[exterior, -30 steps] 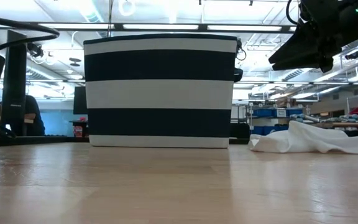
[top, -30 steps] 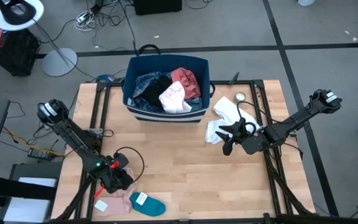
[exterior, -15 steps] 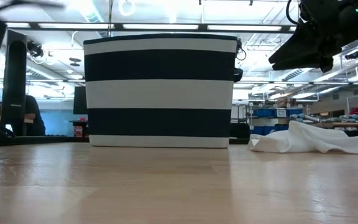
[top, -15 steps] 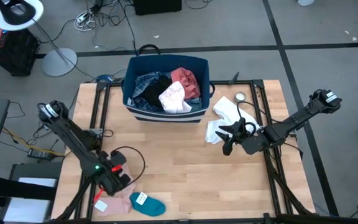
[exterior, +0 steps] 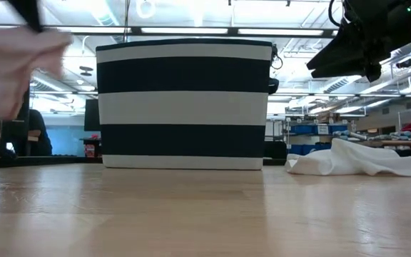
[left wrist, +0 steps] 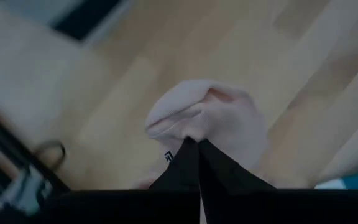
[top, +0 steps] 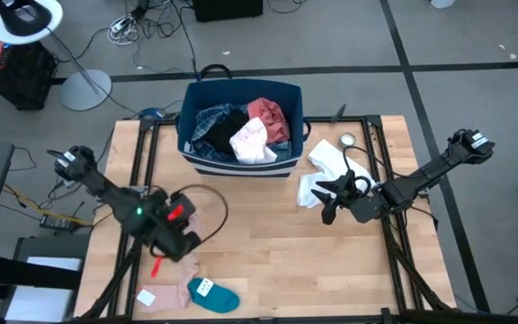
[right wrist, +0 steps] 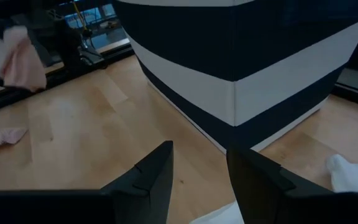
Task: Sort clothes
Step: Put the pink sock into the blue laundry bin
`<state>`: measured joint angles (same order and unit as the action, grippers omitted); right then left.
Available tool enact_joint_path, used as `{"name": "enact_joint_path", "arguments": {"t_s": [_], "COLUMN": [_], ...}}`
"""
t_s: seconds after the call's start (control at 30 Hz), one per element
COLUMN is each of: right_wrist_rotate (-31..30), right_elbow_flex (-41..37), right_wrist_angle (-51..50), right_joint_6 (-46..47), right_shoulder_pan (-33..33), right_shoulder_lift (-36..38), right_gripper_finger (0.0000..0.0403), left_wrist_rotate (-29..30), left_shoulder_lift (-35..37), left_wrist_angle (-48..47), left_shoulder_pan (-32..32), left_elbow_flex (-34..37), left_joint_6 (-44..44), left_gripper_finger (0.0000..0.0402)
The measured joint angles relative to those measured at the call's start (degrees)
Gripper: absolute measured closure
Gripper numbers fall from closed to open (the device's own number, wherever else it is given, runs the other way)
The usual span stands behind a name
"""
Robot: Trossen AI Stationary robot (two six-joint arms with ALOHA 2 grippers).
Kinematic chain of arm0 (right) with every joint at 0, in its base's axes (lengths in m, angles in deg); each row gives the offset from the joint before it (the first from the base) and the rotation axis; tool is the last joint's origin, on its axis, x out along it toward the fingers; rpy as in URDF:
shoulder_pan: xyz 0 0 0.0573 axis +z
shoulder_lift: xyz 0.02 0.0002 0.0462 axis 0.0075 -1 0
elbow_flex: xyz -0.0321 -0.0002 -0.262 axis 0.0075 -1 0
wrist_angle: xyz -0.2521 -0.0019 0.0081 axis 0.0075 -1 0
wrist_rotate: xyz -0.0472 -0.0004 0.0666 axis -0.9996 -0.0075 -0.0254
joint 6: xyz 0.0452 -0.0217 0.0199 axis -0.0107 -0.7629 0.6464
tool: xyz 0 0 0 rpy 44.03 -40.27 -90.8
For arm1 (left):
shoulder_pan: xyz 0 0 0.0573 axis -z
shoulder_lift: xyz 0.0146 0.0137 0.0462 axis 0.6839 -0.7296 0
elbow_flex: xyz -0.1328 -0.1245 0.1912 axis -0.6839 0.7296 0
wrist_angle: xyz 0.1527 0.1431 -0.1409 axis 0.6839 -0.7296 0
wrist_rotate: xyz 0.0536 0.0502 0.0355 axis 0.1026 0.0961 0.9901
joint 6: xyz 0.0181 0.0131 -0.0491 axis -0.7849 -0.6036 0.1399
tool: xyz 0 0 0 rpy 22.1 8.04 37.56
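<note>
My left gripper (top: 187, 250) is near the table's front left and is shut on a pale pink piece (left wrist: 204, 118). That piece also shows high at the left of the low view (exterior: 20, 64). A second pink piece (top: 174, 292), a teal sock (top: 216, 296) and a white tag (top: 147, 297) lie flat at the near edge. A white garment (top: 325, 171) lies on the table right of the bin. My right gripper (top: 329, 205) hovers open and empty beside the garment. My left gripper pinches the pale pink piece between its two shut fingers (left wrist: 194, 163), at a bunched fold near one end (left wrist: 194, 134). The piece is lifted clear of the table and hangs below the fingers, slack.
The dark blue bin with white stripes (top: 241, 157) stands at the far middle and holds plaid, coral-red and white pieces. A small round tin (top: 347, 140) sits by the far right. Bare wood lies between the two arms.
My left gripper has risen and gone toward the table's right and far side, turning as it went. It has carried the pale pink piece up off the table. The piece now hangs clear, showing in the low view. The right arm has kept still.
</note>
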<state>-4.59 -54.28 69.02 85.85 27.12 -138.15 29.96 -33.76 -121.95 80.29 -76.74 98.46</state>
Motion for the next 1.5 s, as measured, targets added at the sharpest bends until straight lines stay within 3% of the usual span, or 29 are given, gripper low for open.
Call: {"name": "enact_joint_path", "arguments": {"t_s": [0.27,0.57,0.9,1.17,1.5], "right_wrist_rotate": [0.0,0.0,0.0,0.0,0.0], "right_elbow_flex": [0.0,0.0,0.0,0.0,0.0], "right_wrist_angle": [0.0,0.0,0.0,-0.4,-0.5], "right_joint_6": [-0.2,-1.0,-1.1,-1.4,-1.8], "right_shoulder_pan": [0.0,0.0,0.0,0.0,0.0], "right_shoulder_lift": [0.0,0.0,0.0,0.0,0.0], "right_gripper_finger": [0.0252,0.0252,0.0252,0.0252,0.0252], "left_wrist_rotate": [4.7,5.5,5.5,-1.6,-3.1], "left_shoulder_lift": [0.0,0.1,0.1,-4.6,-15.4], "left_wrist_angle": [-0.3,2.7,19.6,24.8,23.5], "left_shoulder_pan": [-11.9,-27.3,-44.3,-54.3,-59.1], "left_elbow_flex": [-12.9,-25.3,-30.4,-30.4,-30.3], "left_joint_6": [-20.9,-42.3,-69.2,-71.1,-72.6], "left_gripper_finger": [0.0401,0.0401,0.0399,0.0381,0.0295]}}
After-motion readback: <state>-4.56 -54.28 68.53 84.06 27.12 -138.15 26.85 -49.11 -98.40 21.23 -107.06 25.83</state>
